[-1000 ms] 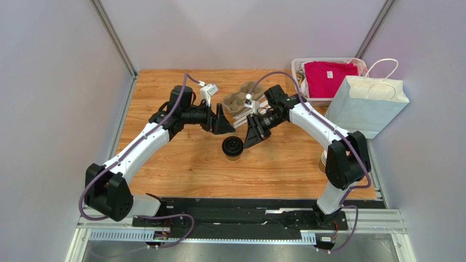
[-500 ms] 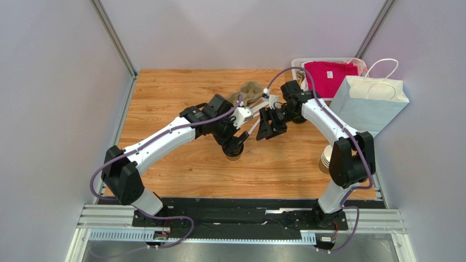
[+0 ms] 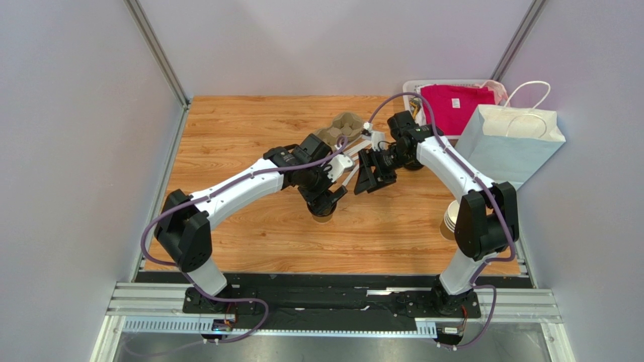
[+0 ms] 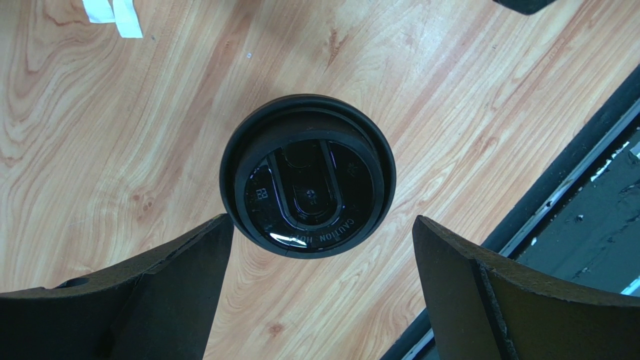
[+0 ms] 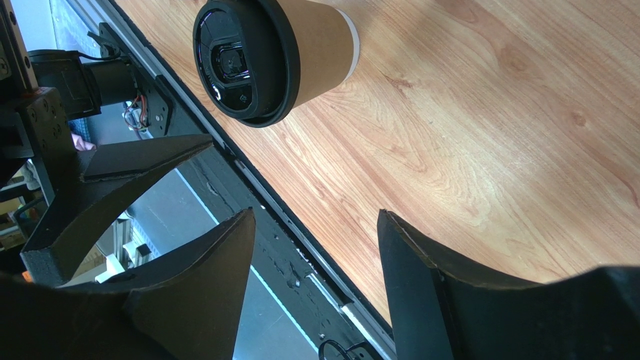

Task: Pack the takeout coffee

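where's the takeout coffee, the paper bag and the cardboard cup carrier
takeout coffee (image 4: 308, 176), left wrist view, centre of its black lid
paper bag (image 3: 505, 147), top external view, middle of its broad side
cardboard cup carrier (image 3: 346, 123), top external view, uncovered part beyond the arms

The left fingers (image 3: 326, 202) point down directly over the takeout coffee (image 3: 323, 218), hiding all but a sliver of brown cup at their near side. The right fingers (image 3: 366, 179) hang just beside the left ones, farther back, apart from the cup. A pulp cup carrier (image 3: 345, 124) lies on the wooden surface (image 3: 227, 128) beyond both pairs. Well right of the right fingers stands a white paper bag (image 3: 508, 143), with a bin of pink cloth (image 3: 452, 98) behind it.
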